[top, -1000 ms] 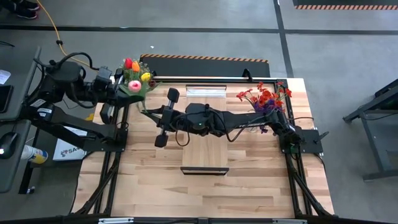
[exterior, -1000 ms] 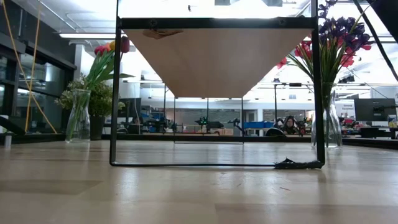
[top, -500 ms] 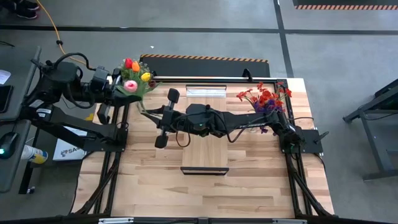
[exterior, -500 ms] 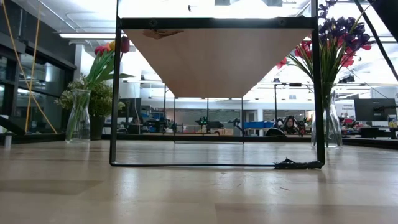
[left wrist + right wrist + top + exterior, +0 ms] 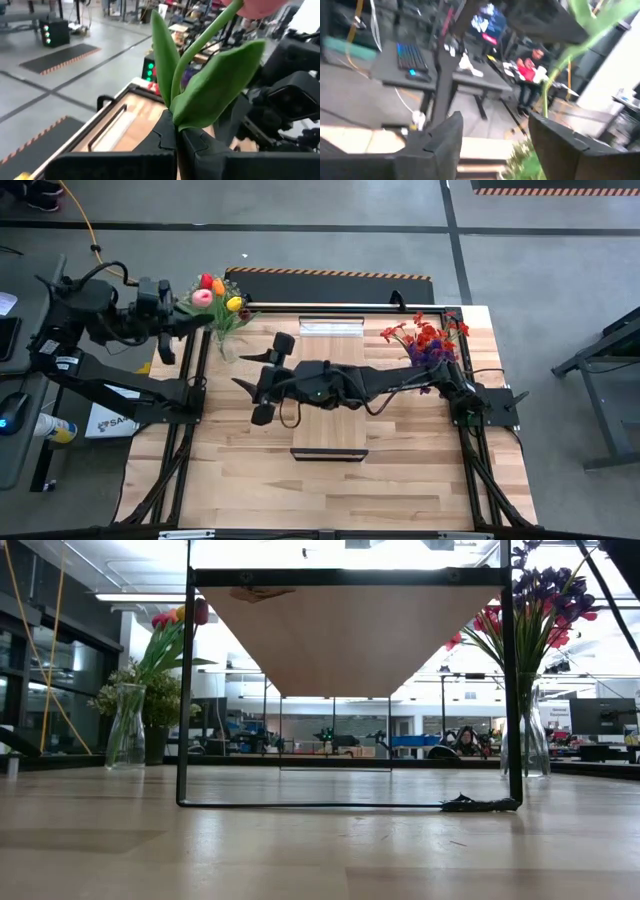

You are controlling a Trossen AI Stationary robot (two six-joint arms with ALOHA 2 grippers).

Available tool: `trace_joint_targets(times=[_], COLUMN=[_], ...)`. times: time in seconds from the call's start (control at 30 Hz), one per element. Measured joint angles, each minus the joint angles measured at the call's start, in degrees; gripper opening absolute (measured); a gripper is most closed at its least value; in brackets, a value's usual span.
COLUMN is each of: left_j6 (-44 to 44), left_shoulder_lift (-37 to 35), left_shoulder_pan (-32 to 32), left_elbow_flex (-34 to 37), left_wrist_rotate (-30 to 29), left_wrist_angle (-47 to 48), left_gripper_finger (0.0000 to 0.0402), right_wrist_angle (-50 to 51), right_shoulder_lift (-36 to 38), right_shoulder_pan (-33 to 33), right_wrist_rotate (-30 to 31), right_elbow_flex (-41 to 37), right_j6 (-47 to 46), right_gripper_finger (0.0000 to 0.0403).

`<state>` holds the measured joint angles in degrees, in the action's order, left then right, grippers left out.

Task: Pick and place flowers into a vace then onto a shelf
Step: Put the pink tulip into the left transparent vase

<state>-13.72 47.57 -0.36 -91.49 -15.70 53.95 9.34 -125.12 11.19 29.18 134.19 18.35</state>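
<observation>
Pink-headed flower (image 5: 203, 297) is clamped in the left gripper (image 5: 178, 320) just above the glass vase (image 5: 228, 343) already holding tulips (image 5: 220, 290), so it looks not yet dropped in, while the right gripper (image 5: 258, 376), fingers apart and empty, hovers beside the shelf (image 5: 330, 395), bare of any vase.

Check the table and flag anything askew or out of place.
Nothing spilled or damaged. Both vases stand upright at the table's far corners. One oddity: the pink flower sits clamped in the left gripper, held out over the left vase rather than standing in it. The right gripper is open.
</observation>
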Motion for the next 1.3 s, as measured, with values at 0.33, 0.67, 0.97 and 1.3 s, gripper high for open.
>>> trace_joint_targets(times=[0.33, 0.67, 0.97, 1.3], left_j6=[-2.0, -6.2, -6.6, -9.1], left_shoulder_lift=[0.7, 3.1, 4.6, 5.5], left_shoulder_pan=[0.0, 0.0, 0.0, 0.0], left_elbow_flex=[0.0, 0.0, 0.1, 2.0], left_wrist_rotate=[-7.9, -15.1, -18.3, -20.2], left_wrist_angle=[7.5, 16.2, 17.9, 14.1], left_gripper_finger=[0.0026, 0.0026, 0.0026, 0.0026], right_wrist_angle=[4.6, 4.5, 4.1, 4.2], right_shoulder_lift=[0.0, 0.0, 0.0, 0.0], right_shoulder_pan=[1.5, 1.4, 1.4, 1.3], right_wrist_rotate=[13.1, 15.3, 15.3, 15.3], right_elbow_flex=[0.0, 0.0, 0.0, 0.0], right_j6=[4.7, 5.2, 6.1, 6.2], right_gripper_finger=[0.0243, 0.0243, 0.0243, 0.0243])
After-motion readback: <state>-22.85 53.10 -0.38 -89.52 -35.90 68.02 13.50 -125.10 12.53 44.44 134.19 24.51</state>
